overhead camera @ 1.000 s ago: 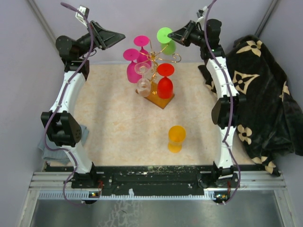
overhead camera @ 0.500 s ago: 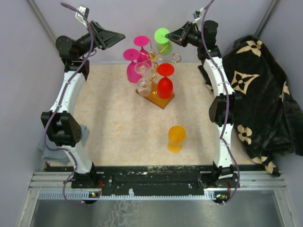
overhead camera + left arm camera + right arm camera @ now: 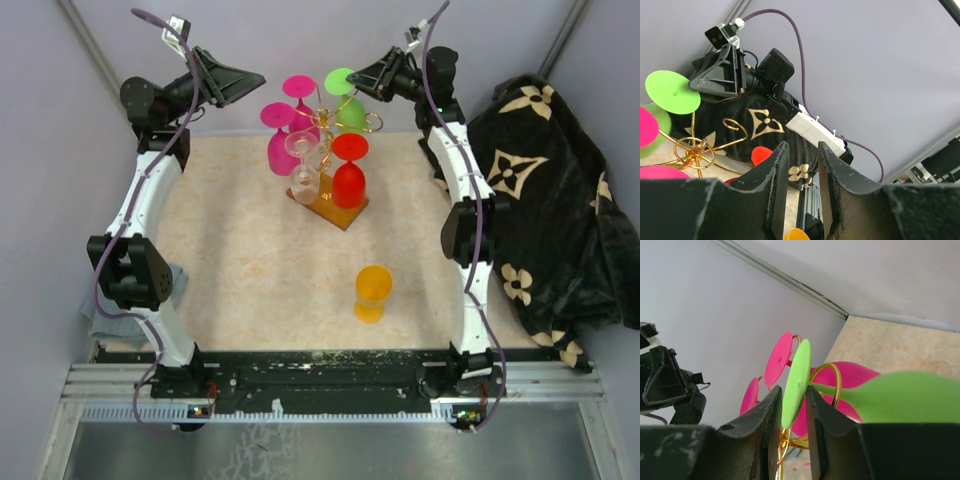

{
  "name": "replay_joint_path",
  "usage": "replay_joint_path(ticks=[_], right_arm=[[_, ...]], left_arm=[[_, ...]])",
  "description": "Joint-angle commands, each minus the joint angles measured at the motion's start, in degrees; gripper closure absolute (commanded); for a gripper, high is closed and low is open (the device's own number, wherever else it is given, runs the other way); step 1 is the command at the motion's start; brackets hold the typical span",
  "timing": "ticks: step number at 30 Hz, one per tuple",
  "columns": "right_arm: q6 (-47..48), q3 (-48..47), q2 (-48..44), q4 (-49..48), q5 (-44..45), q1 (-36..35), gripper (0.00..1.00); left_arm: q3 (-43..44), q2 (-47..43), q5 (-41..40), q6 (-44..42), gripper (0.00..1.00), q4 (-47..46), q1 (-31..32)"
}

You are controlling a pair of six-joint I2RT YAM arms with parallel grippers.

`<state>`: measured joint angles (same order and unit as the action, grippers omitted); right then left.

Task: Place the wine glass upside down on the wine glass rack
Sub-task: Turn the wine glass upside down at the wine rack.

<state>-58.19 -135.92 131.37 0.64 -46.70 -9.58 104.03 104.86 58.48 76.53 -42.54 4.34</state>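
Note:
The wine glass rack [image 3: 326,119] is gold wire on an orange-brown wooden base [image 3: 343,212] at the table's far middle. It also shows in the left wrist view [image 3: 694,148]. My right gripper [image 3: 366,77] is letting go of the round foot [image 3: 796,382] of a green wine glass [image 3: 351,110]. The glass hangs upside down at the rack's far right arm. The stem lies beside a gold hook [image 3: 834,376] and the bowl [image 3: 905,397] hangs below. My left gripper [image 3: 250,79] is slightly open and empty, raised left of the rack [image 3: 803,146].
Two pink glasses [image 3: 281,148], a red glass [image 3: 349,182] and a clear glass [image 3: 303,177] hang upside down on the rack. An orange glass [image 3: 373,291] stands on the table near the front right. A black patterned cloth [image 3: 560,200] lies at right, a grey rag [image 3: 100,312] at left.
My right gripper has moved left and slightly down with the green glass, bringing it in over the rack's right arm. The left arm has not moved.

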Motion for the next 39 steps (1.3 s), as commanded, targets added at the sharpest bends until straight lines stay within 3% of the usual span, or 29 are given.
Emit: replay_joint_path(ticks=[1, 21, 39], right_arm=[[1.0, 1.0, -3.8, -2.4, -0.9, -0.3, 0.73], [10.4, 7.5, -9.9, 4.3, 4.5, 1.9, 0.69], [13.3, 25.2, -23.4, 2.7, 8.9, 4.7, 0.68]], left_arm=[[-0.7, -2.6, -0.2, 0.1, 0.64, -2.4, -0.4], [-3.8, -5.2, -0.2, 0.2, 0.63, -3.1, -0.3], [-7.9, -6.8, -0.1, 2.1, 0.62, -6.4, -0.3]])
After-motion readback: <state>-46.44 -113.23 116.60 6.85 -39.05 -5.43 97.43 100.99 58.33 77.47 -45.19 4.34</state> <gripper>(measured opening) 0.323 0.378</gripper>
